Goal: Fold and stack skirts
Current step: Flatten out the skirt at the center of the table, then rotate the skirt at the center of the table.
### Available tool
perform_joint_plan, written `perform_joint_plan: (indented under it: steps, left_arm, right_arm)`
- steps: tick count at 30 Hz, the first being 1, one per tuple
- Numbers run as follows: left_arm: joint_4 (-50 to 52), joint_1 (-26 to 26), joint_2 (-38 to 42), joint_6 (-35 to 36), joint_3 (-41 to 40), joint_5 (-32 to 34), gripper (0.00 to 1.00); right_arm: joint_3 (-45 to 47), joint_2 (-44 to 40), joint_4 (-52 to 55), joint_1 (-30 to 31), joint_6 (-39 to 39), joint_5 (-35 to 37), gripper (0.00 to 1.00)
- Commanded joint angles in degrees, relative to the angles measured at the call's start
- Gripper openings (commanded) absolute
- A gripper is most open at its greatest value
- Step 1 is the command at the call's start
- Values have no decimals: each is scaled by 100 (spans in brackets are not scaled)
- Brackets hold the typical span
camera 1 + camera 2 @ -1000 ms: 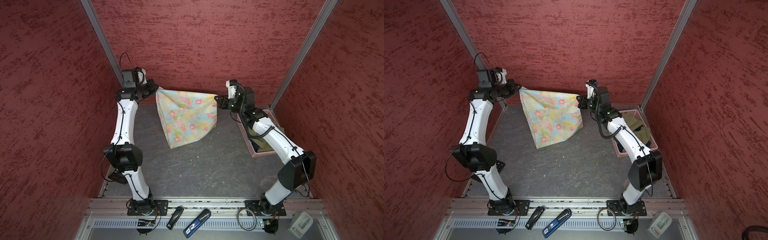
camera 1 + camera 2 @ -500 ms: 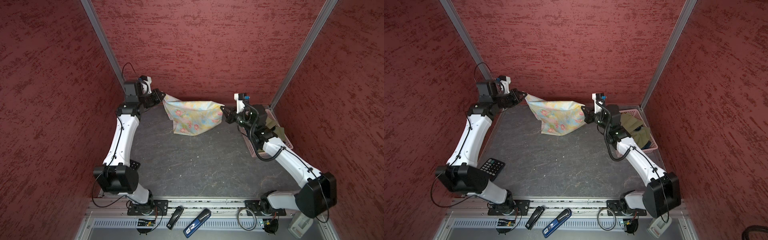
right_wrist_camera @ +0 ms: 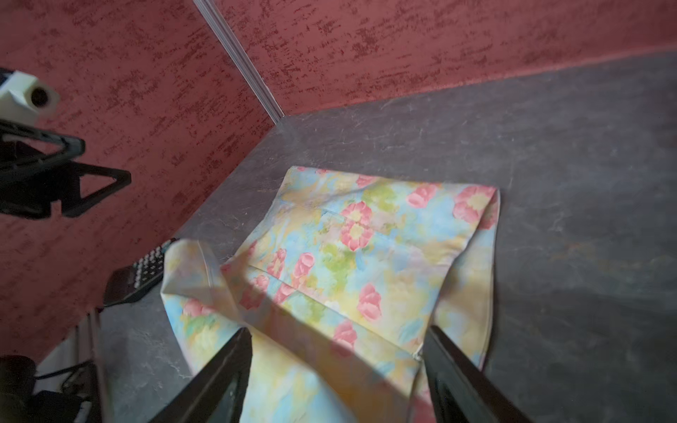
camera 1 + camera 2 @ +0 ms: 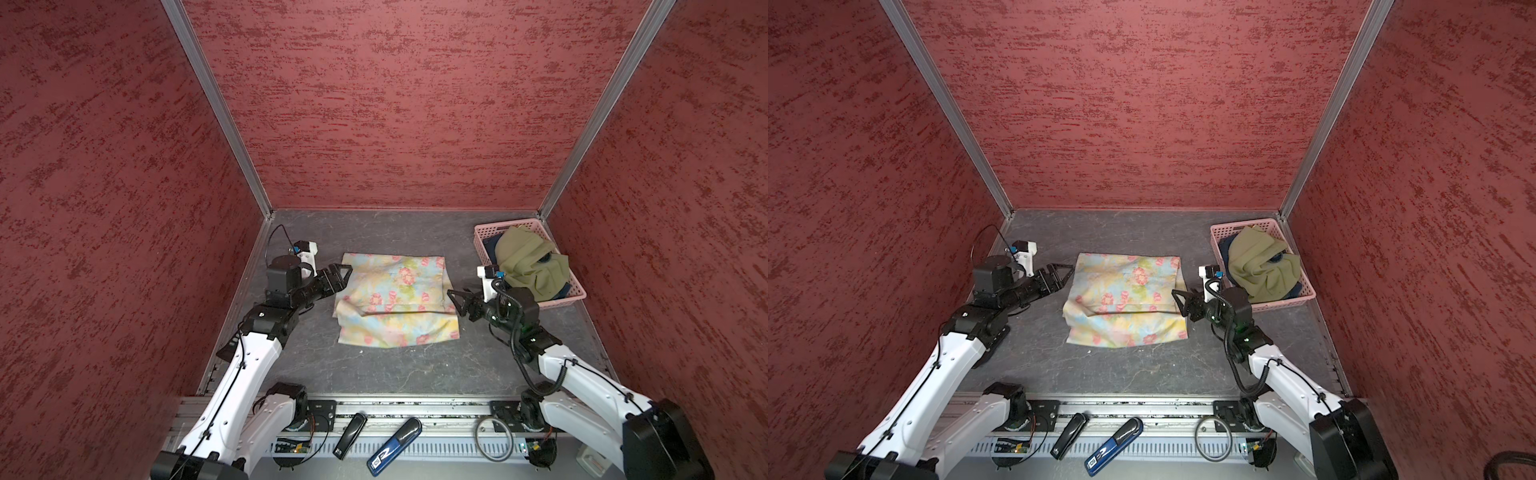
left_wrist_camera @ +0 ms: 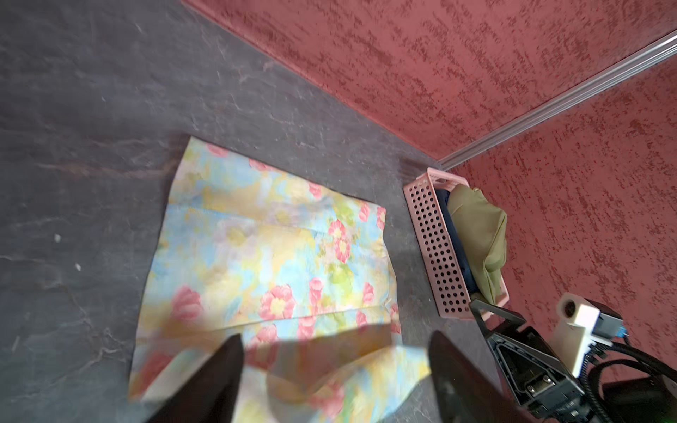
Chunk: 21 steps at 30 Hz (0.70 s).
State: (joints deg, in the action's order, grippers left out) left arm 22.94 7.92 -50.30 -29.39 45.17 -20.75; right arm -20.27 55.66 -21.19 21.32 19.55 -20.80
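The pastel floral skirt (image 4: 395, 303) (image 4: 1125, 307) lies on the grey table, doubled over on itself with a crease across its middle. My left gripper (image 4: 343, 272) (image 4: 1065, 270) stands open at the skirt's far left corner. Beside the skirt's right edge my right gripper (image 4: 455, 297) (image 4: 1179, 297) is open too. Each wrist view shows the floral skirt (image 5: 271, 256) (image 3: 348, 256) loose between wide-apart jaws, left gripper (image 5: 335, 340), right gripper (image 3: 337, 333). The olive-green skirt (image 4: 528, 262) (image 4: 1260, 262) is heaped over the dark-blue denim skirt (image 4: 1225, 249) in the basket.
The pink perforated basket (image 4: 484, 249) (image 4: 1219, 245) (image 5: 432, 238) stands at the far right corner, close behind my right arm. A calculator (image 3: 141, 271) lies by the left wall. A black tool (image 4: 350, 430), a blue tool (image 4: 395, 446) and a cable ring (image 4: 494, 440) lie on the front rail. Red walls close three sides.
Both arms came down from holding the floral skirt spread in the air. The skirt now lies folded on the table, and both grippers have opened and let it go.
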Motion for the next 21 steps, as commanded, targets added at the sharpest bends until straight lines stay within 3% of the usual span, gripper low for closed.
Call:
perform_joint_plan:
  steps: [1, 6, 13, 21]
  left_arm:
    - [-326, -231, -54, 208, 191, 441, 98]
    - [152, -393, -1498, 319, 1099, 622, 99]
    - [882, -392, -3796, 470, 2468, 923, 96]
    - [713, -439, -5330, 506, 3193, 470, 91]
  right_arm:
    - [-382, 218, -178, -14, -141, 206, 83]
    - [-1689, 1520, 833, -94, -9, 362, 82]
    - [-3582, 3707, 1964, -250, 633, -109, 70]
    - [-4083, 4607, 1896, -539, 1292, -435, 65]
